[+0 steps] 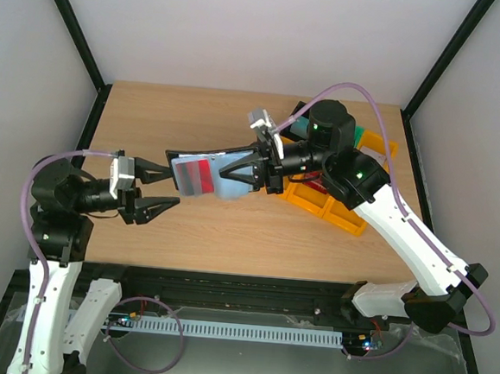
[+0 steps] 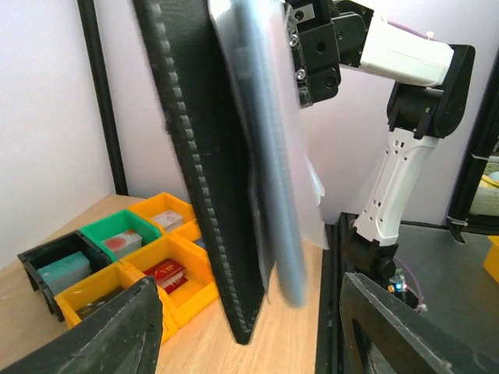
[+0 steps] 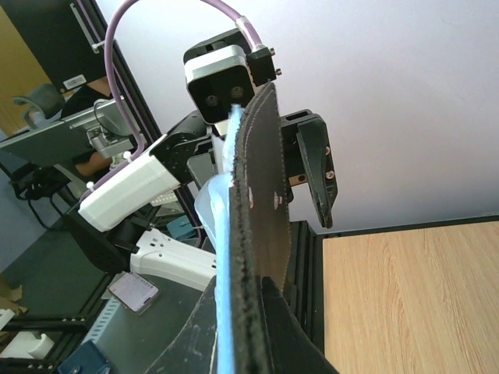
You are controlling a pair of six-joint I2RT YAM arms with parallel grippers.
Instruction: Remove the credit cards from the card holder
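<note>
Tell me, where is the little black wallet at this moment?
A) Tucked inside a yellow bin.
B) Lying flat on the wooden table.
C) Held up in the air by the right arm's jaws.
C: the card holder hangs clear of the table, pinched in the jaws of the right gripper.

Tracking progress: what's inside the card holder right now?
A red card shows inside the open card holder. Whether other cards lie beneath it is hidden.
</note>
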